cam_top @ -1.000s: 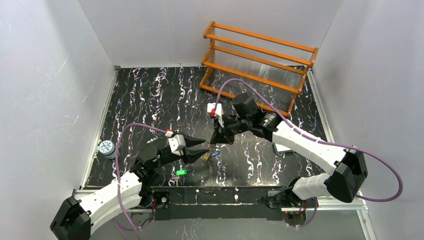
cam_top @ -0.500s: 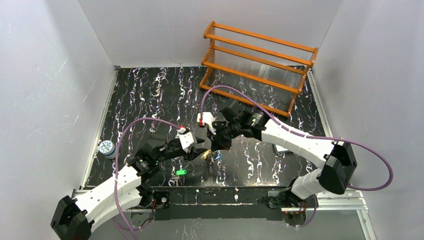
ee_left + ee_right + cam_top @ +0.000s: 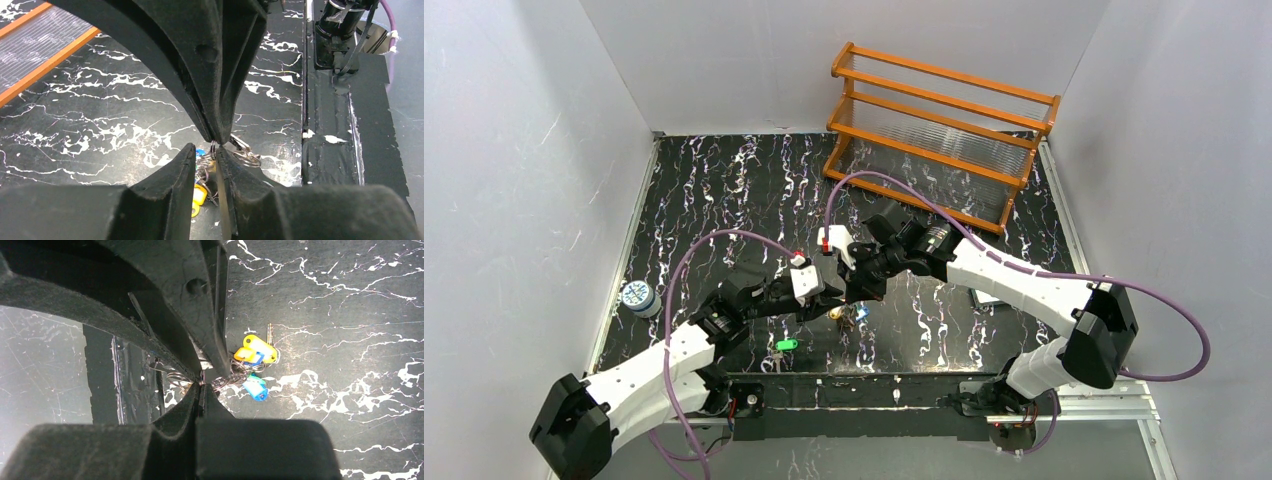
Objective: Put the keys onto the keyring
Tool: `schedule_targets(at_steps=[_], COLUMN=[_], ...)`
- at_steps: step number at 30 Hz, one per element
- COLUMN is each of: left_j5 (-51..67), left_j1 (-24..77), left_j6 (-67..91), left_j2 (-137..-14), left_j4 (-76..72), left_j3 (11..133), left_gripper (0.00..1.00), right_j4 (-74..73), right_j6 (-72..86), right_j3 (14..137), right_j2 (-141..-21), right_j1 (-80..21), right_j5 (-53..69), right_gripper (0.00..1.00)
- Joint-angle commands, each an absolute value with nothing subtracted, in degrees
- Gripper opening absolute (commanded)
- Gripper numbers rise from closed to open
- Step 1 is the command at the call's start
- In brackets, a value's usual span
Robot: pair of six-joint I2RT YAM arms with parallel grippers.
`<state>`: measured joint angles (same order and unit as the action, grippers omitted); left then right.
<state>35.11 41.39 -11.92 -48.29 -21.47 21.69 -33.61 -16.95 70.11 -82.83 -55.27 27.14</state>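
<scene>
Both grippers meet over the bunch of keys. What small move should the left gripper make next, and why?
Probably close the left gripper fully. Its fingers stand slightly apart with a thin loop of the keyring between them, close to the right gripper, which is shut on that ring. A second firm grip would steady it for threading the keys.

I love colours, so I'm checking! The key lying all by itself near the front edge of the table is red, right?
Not quite. The key lying all by itself near the front edge of the table is green, not red. The top view shows it.
</scene>
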Motion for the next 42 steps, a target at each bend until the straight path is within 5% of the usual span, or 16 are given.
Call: schedule_targets(at_steps=[1, 5, 9, 12, 22, 33, 42], left_j5=[38.0, 38.6, 38.3, 37.0, 29.5, 35.9, 36.3], left_j1=[41.6, 41.5, 41.6, 41.6, 41.6, 41.7, 41.7], left_j6=[-11.0, -11.0, -10.9, -10.4, -2.9, 2.9, 3.9], left_j2=[-49.4, -50.0, -49.6, -48.3, -41.2, -39.3, -38.2], left_j4=[-25.3, -25.3, -25.2, -25.2, -38.0, -53.8, -55.2], left_j3=[22.9, 23.0, 22.6, 22.0, 15.9, 12.2, 12.0], left_gripper=[0.16, 0.02, 0.0, 0.0, 0.0, 0.0, 0.0], right_j4=[-32.6, -32.1, -28.8, -25.1, -4.8, 5.2, 12.2], right_j6=[-17.7, -17.7, -16.6, -14.9, -6.7, -5.1, -3.4], right_j3=[73.2, 73.0, 71.3, 69.0, 57.0, 50.6, 47.5], right_j2=[-82.0, -81.7, -80.6, -78.6, -66.3, -64.8, -64.5], right_j1=[-55.6, -55.6, -55.7, -55.6, -48.6, -42.8, -42.5], right_j5=[28.5, 28.1, 27.2, 25.1, 32.4, 52.0, 58.0], right_gripper=[0.01, 0.01, 0.01, 0.26, 0.6, 0.5, 0.54])
